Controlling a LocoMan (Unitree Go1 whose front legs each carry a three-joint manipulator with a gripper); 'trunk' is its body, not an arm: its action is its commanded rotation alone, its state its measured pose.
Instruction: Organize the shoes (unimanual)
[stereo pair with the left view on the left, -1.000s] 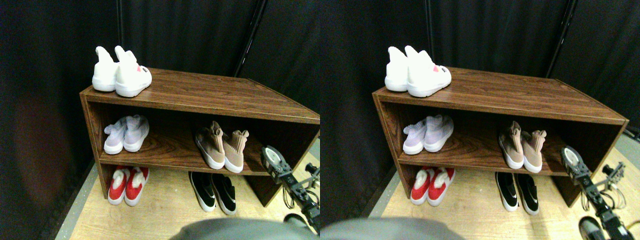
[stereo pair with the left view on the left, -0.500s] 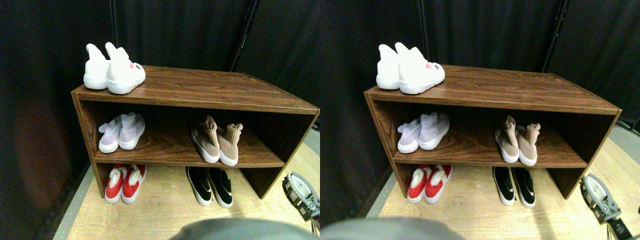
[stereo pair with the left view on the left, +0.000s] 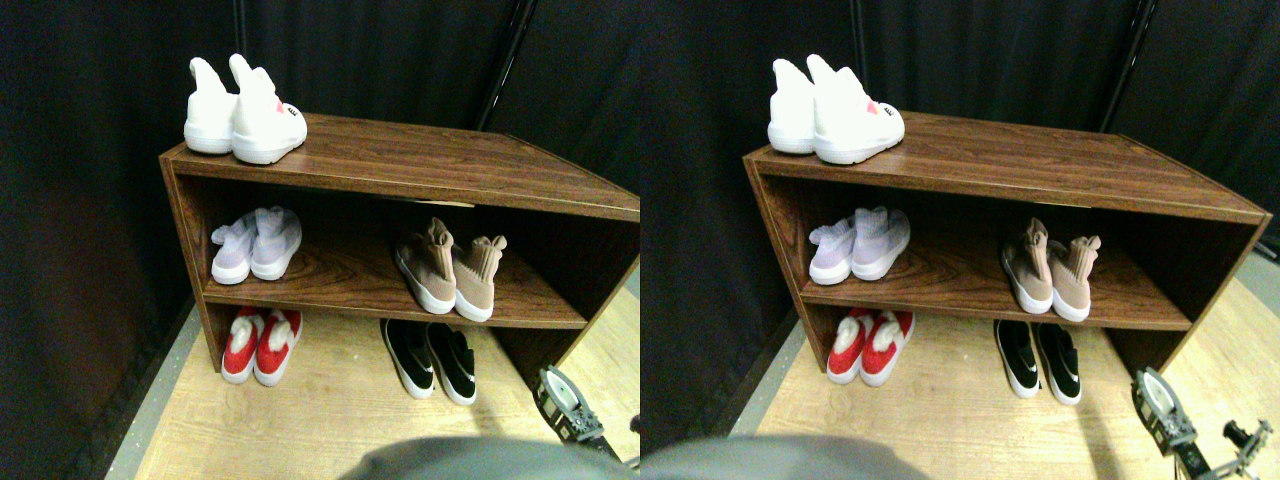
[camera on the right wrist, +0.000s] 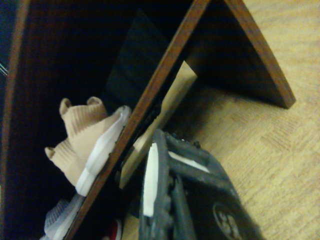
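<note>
The right tool (stereo pair with the left view on the left: 562, 402) sits low over the wooden floor (stereo pair with the left view on the left: 320, 420), just in front of the right end panel of the brown wood shoe rack (stereo pair with the left view on the left: 400, 170), with nothing between its jaws; whether they are parted or closed I cannot tell. In the wrist view the dark jaw frame (camera on the right wrist: 172, 200) fills the lower part, with the rack's middle shelf edge running past it.

Nearest the tool, the black slip-ons (stereo pair with the left view on the left: 432, 358) with white soles stand side by side on the floor under the rack. Above them, on the middle shelf, the tan knit sock-shoes (stereo pair with the left view on the left: 448, 272) stand as a pair, heels toward the front. Further left on that shelf is a pale lilac pair (stereo pair with the left view on the left: 257, 245). Below those, on the floor, stand red shoes (stereo pair with the left view on the left: 258, 345) with white fluffy lining. A white high-top pair (stereo pair with the left view on the left: 242, 115) sits on the rack's top board at its left end.
</note>
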